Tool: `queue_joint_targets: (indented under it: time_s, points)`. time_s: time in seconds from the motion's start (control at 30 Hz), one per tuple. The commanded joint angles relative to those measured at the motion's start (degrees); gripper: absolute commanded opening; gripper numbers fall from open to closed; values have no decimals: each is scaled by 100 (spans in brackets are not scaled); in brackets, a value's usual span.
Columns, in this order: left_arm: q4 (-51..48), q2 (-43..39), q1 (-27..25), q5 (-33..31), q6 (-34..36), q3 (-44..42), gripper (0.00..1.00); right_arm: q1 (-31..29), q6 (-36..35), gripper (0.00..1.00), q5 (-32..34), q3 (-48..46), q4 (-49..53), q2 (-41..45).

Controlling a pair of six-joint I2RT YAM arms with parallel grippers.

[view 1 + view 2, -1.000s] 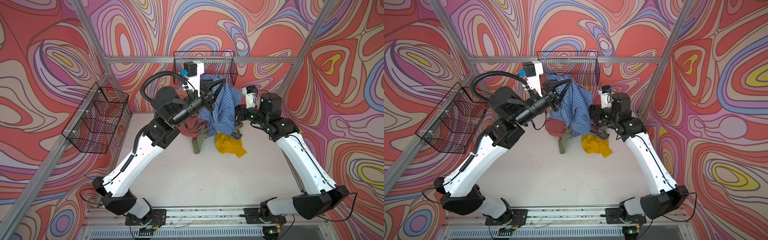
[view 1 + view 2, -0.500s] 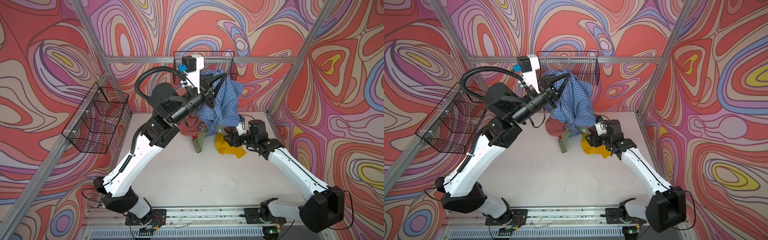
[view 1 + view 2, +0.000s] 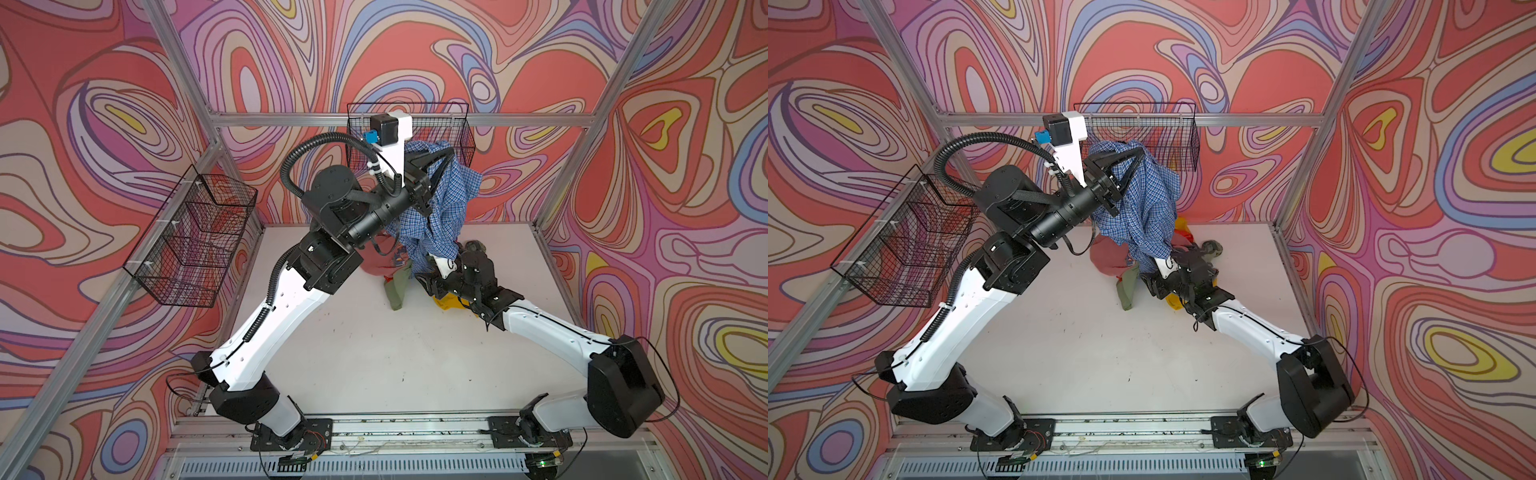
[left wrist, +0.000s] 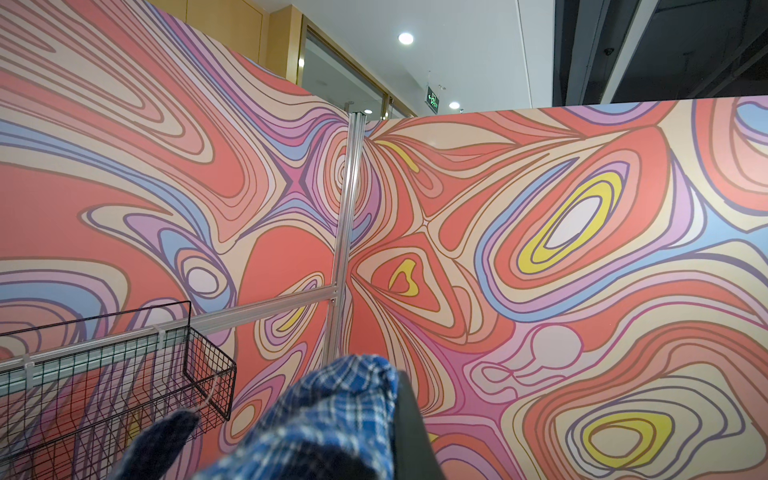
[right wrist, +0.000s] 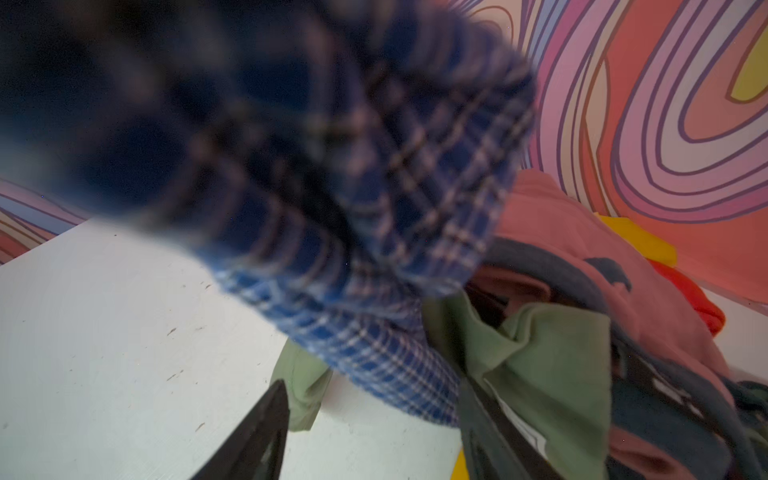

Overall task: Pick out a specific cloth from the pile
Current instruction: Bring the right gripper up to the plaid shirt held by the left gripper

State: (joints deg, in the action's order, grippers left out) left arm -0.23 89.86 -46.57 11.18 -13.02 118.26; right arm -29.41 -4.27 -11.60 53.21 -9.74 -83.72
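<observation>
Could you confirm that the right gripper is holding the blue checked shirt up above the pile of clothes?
Not quite: it is the left gripper that is holding the blue checked shirt up above the pile of clothes, as both top views show. The right gripper sits low beside the pile.

2 wire baskets (image 3: 191, 241) (image 3: 459, 124), 2 arms (image 3: 282, 316) (image 3: 552, 332) — 1 blue-checked cloth (image 3: 451, 208), 1 pile (image 3: 395, 289) of mixed garments.

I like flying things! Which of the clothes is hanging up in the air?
The blue and white checked shirt: it alone dangles from the left gripper, while the pink T-shirt and olive-green garment lie on the table.
</observation>
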Motion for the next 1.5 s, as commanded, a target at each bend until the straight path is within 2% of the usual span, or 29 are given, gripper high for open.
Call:
queue_joint_targets:
  time_s: [0.0,0.07,0.13,0.17,0.3,0.33,0.47,0.63,0.87,1.1,1.27,1.37,1.47]
  points:
    - [567,-270,-56,-44,164,104,0,-24,-183,60,462,25,-843,-246]
    - [611,-343,-59,-96,191,-13,0,-26,-247,51,643,20,-1087,-331]
    - [676,-430,-59,-124,208,-145,0,-34,-291,30,610,116,-1116,-426]
    - [695,-466,-63,-148,226,-206,0,-26,-296,24,546,166,-1118,-463]
    - [728,-633,-63,-307,340,-448,0,-22,-249,2,353,260,-1099,-541]
    - [711,-674,-54,-356,380,-499,0,-27,-226,0,282,254,-1073,-481]
    - [482,-814,-63,-718,644,-646,0,-23,-156,0,142,243,-657,-103]
    - [198,-987,-30,-1473,1127,-995,0,-23,29,0,-137,470,323,656]
    - [-91,-1143,209,-2052,1343,-1554,0,-26,-44,0,133,1200,1676,1152]
    - [-227,-1389,575,-2392,1339,-2070,0,-21,-104,0,474,2197,2719,1001]
    - [-424,-1666,649,-2673,1631,-2559,0,-22,323,0,-14,3095,2929,804]
    - [-453,-1847,650,-2351,1586,-3031,0,-23,680,0,-262,3572,2859,573]
    - [-227,-2096,650,-2397,1548,-3544,0,-29,1366,0,-668,3890,2511,251]
